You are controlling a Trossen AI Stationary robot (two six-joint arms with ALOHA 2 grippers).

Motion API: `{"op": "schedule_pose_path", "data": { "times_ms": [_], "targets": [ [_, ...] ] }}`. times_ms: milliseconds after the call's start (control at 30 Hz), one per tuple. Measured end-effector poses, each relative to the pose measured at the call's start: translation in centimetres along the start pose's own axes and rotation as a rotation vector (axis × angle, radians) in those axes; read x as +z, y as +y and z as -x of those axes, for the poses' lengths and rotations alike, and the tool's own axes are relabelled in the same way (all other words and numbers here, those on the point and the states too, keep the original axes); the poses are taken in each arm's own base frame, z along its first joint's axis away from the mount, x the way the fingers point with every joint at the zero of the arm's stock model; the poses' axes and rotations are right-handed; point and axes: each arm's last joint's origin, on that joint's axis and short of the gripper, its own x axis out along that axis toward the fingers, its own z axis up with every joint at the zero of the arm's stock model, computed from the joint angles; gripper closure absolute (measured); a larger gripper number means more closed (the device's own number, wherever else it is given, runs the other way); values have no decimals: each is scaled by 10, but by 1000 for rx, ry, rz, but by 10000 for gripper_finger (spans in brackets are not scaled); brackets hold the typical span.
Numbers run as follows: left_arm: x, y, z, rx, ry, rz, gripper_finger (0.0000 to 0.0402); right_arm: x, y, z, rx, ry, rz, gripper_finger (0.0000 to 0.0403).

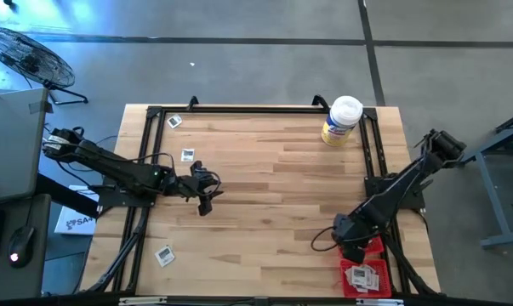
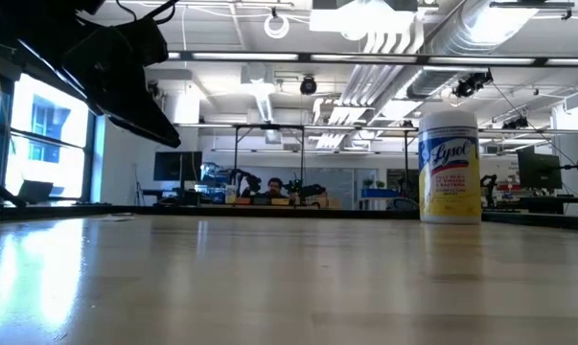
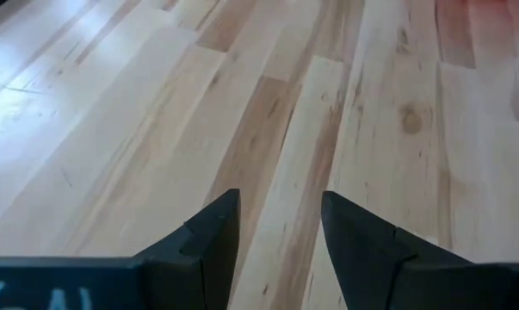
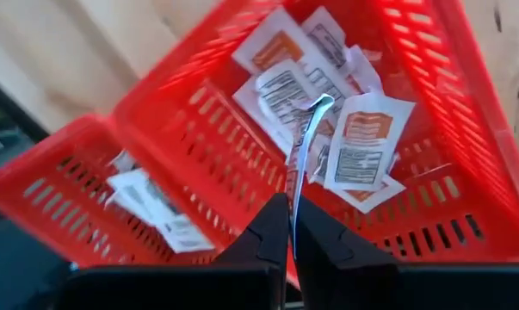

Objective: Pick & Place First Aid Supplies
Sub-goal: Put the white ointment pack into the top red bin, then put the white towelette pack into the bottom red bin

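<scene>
The right pincer [image 4: 292, 226] hung over the red tray [image 4: 199, 120] at the counter's [image 1: 273, 187] near right corner, pinched shut on one thin packet [image 4: 304, 142] held by its edge. More packets lay in the tray below. That thin grip could slip, and the packet might flutter past the rim. The left pincer [image 3: 281, 226] hovered low over bare wood, part open and holding nothing. Three loose packets [image 1: 187, 155] still lay on the counter's left side.
</scene>
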Motion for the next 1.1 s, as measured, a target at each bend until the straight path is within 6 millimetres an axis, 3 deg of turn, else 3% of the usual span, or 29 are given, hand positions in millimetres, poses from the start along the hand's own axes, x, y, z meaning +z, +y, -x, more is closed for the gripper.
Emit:
{"op": "schedule_pose_path", "data": {
  "times_ms": [200,400,567,700,833,1100],
  "targets": [
    [0,0,0,1,-1,30,239,4,-12,-11,-22,13,-58,379],
    [0,0,0,1,0,45,239,7,-16,-8,-37,26,-79,315],
    [-1,1,0,14,10,18,239,2,-16,11,-94,135,-153,270],
    [-5,5,1,107,29,13,239,-2,-10,38,-150,104,-173,257],
    [-6,18,4,252,67,99,239,1,3,62,-167,-144,-127,258],
    [-16,74,6,654,162,435,239,27,36,86,-109,-833,153,261]
  ]
}}
